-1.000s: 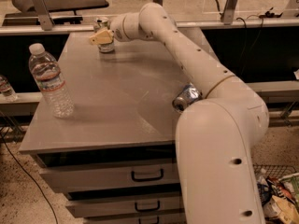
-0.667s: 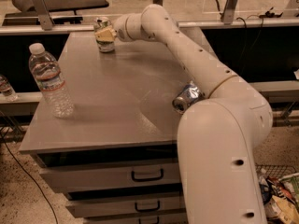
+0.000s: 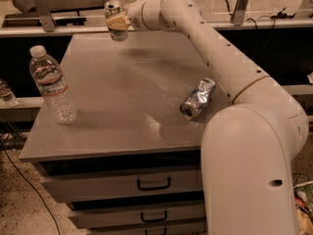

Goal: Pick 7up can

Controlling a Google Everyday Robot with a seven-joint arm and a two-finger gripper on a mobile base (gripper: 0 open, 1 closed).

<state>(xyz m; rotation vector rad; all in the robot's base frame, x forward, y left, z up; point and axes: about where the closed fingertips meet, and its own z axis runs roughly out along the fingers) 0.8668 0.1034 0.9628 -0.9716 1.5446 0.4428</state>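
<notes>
the gripper (image 3: 117,24) is over the far edge of the table (image 3: 122,126), clamped around the 7up can (image 3: 113,7). well nearer than the gripper and to its left in view, the water bottle (image 3: 51,87) stands upright on the table. nearer and to its right, the crushed can (image 3: 198,99) lies on its side beside the arm (image 3: 220,58). the drawers (image 3: 154,183) are under the tabletop.

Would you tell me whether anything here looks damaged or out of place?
The silver can near the right edge of the table is crushed and lying on its side. The water bottle stands upright; the gripper, at the far edge, holds the 7up can.
</notes>
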